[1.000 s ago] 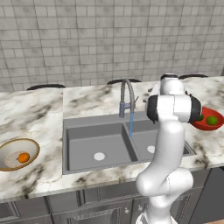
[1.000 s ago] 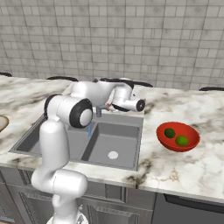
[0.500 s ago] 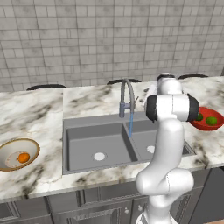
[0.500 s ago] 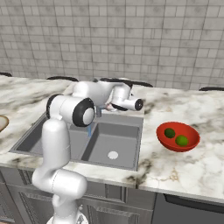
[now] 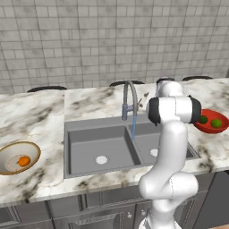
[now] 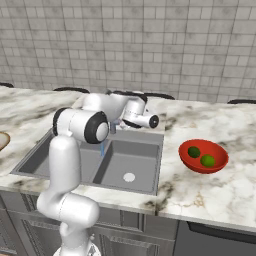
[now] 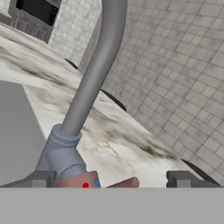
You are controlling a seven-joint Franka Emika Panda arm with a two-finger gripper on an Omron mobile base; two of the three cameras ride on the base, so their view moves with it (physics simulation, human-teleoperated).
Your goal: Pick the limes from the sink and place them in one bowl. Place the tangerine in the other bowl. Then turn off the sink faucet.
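Since a second ago our arm has shifted slightly toward the faucet (image 5: pixel 129 100); nothing else moved. Our gripper (image 7: pixel 113 181) stays spread wide, its tips flanking the faucet base and lever, gripping nothing. Water runs into the sink (image 5: pixel 85 154). Both limes (image 6: pixel 201 156) lie in the red bowl (image 6: pixel 218 163) on the counter's right; the tangerine (image 5: pixel 24 161) sits in the tan bowl (image 5: pixel 31 147) by the left edge.

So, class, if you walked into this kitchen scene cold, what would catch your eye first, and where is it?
Probably the white arm rising in front of the sink, its open gripper close against the base of the faucet, where a thin stream of water runs into the basin. Next, the bright colours: two limes in the red bowl on the counter right of the sink, and the tangerine in the tan bowl at the far left.
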